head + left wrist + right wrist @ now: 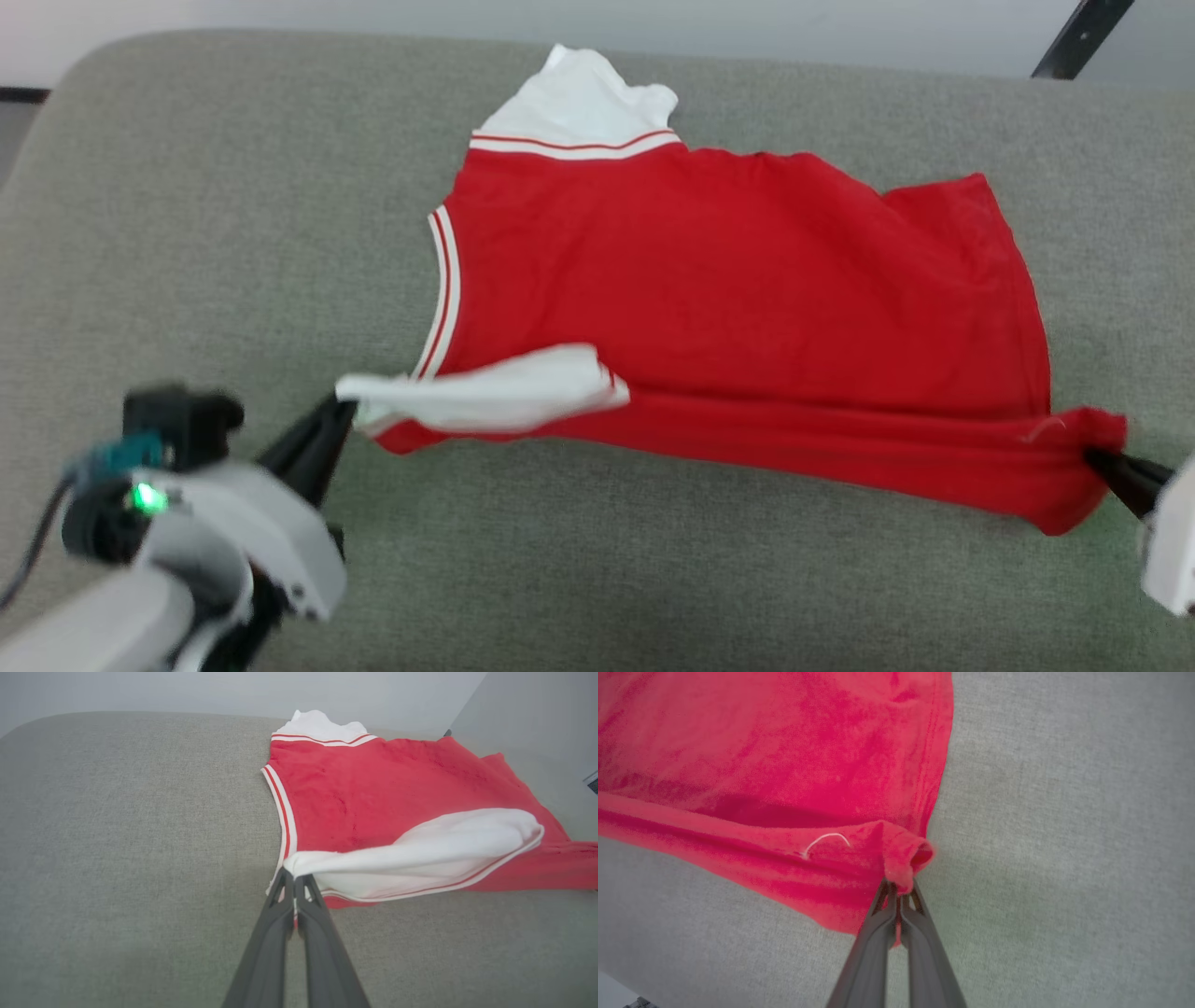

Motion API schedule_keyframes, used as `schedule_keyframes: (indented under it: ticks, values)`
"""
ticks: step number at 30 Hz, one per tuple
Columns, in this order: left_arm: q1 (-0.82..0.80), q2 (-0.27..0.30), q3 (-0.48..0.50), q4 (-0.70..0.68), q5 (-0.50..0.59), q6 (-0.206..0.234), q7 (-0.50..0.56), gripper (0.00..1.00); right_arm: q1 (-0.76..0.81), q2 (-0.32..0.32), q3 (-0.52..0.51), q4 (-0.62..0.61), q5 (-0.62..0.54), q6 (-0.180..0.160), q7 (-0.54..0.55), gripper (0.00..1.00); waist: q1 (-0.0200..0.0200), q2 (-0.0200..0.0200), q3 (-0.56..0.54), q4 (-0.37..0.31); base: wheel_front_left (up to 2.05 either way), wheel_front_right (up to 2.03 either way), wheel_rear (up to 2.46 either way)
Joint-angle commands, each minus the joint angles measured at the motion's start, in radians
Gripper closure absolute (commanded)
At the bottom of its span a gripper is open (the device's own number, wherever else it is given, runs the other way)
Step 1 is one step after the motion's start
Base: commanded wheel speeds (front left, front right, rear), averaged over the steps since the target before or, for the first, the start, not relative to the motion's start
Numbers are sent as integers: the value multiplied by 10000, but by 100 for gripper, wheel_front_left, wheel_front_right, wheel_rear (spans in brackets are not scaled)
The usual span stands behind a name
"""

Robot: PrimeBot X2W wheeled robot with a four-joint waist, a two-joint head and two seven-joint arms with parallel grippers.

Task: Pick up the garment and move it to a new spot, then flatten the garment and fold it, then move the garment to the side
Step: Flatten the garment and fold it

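Left end effector [344, 407] clamped on white sleeve [485, 397]; right end effector [1094, 456] clamped on garment [728, 299] hem. Probably flattening; next, pull taut, lower.

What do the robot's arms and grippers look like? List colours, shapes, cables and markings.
The left gripper and right gripper each have two long, dark grey fingers tapering to points, with triangular cut-outs near the tips. The left wrist casing is pale grey-white, carrying a green light, a black boxy module, a teal connector and a thin black cable. The right wrist casing is white too.
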Motion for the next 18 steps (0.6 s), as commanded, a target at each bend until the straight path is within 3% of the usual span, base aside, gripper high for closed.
schedule_keyframes:
  ticks: [1,7,12,18]
  values:
    - [-554,-115,-66,388,141,-262,325,100,-493,-94,293,320,-207,-12,181,100,0,0,265,-157,0,0,0]
    - [-2363,-1107,-435,2201,-35,-1435,1785,100,-2282,-61,1170,1777,-484,-12,584,100,0,0,658,-344,0,0,0]
    - [-3535,-1732,-765,3690,-437,-2061,3365,100,-3145,-49,1839,2856,-536,-12,766,100,0,0,945,-444,0,0,0]
    - [-4463,-2334,-1170,5271,-1170,-2002,5707,100,-3825,31,2451,3814,-409,-13,801,100,0,0,1303,-567,0,0,0]
